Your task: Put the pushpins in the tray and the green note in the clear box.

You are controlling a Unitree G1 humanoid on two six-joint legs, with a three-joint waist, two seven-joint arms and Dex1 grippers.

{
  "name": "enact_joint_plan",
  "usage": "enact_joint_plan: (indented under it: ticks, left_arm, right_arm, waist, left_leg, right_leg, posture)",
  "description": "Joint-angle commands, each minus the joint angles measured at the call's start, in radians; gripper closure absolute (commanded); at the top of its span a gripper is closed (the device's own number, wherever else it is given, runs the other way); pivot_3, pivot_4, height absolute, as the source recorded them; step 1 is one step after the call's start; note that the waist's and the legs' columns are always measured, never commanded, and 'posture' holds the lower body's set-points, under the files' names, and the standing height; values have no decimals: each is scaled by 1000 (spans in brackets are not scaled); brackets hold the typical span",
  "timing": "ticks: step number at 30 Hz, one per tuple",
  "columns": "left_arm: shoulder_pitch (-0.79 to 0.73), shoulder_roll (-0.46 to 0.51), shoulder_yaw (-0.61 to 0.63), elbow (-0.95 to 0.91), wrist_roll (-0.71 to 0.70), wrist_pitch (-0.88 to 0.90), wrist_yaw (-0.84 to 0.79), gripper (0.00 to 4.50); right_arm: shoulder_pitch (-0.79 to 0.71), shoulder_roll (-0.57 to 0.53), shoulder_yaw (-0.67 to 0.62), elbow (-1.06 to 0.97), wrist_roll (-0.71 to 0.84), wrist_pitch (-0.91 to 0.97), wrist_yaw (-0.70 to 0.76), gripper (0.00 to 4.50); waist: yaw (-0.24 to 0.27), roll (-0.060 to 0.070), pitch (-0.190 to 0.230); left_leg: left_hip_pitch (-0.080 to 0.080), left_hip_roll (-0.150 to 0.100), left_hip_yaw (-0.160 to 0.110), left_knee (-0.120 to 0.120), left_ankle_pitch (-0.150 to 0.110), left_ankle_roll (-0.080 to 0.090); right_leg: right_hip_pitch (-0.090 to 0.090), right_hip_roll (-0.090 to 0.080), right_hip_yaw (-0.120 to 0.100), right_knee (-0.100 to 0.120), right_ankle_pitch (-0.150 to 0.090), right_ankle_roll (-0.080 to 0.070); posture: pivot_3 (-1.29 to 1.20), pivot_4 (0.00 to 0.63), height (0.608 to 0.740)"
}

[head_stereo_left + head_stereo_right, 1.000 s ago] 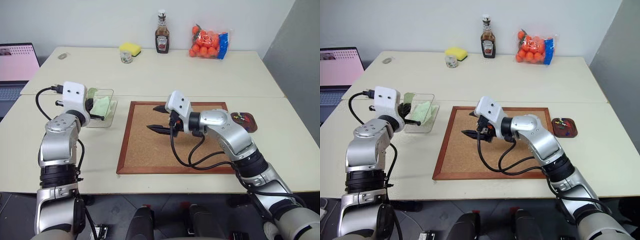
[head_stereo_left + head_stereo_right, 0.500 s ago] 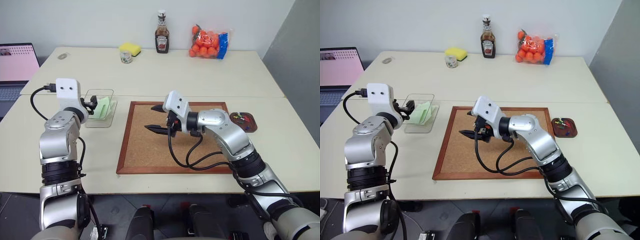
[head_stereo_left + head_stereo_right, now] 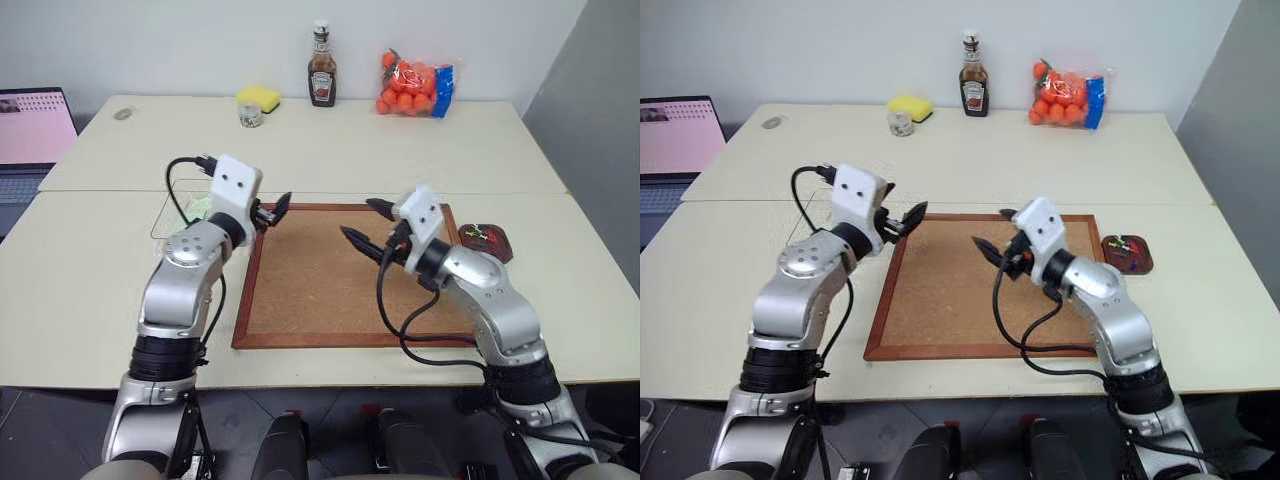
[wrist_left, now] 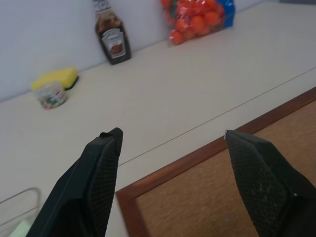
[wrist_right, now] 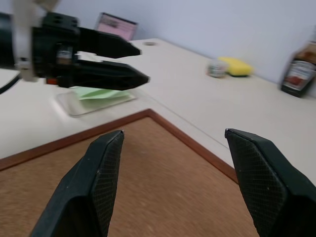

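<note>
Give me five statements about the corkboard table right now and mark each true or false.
1. The green note lies in the clear box. True.
2. The left end effector holds the green note. False: it is open and empty.
3. Pushpins sit in the tray. True.
4. The right end effector hangs over the tray. False: it is over the corkboard.
5. The ketchup bottle stands on the corkboard. False: it stands at the table's far edge.

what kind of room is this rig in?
Probably an office or lab set up for tabletop tests: plain pushed-together tables, an open laptop, a corkboard, with ketchup bottle props.
</note>
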Motion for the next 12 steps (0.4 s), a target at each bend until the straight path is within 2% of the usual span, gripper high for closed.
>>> enact_joint_plan:
  ticks: [1, 4, 12]
  left_arm:
    - [38, -28, -70, -6, 25, -126, -41, 998]
    - [93, -93, -102, -5, -31, -118, -85, 998]
    - [204, -71, -135, -60, -16, -180, -160, 998]
  right_arm:
    - [116, -34, -48, -106, -23, -45, -38, 1038]
    - [237, -2, -133, -140, -32, -91, -133, 1038]
    - [305, 55, -221, -163, -14, -122, -227, 1038]
  waist:
    - [-1, 0, 0]
    - [1, 0, 0]
    - [-6, 0, 0]
  left_leg:
    - [0, 0, 0, 0, 0, 0]
    - [0, 0, 0, 0, 0, 0]
    - [2, 1, 1, 0, 0, 0]
  right_leg:
    - [0, 0, 0, 0, 0, 0]
    - [1, 0, 0, 0, 0, 0]
    - [0, 2, 1, 1, -2, 4]
  posture:
    - [0, 150, 740]
    - [0, 150, 740]
    - [0, 150, 740]
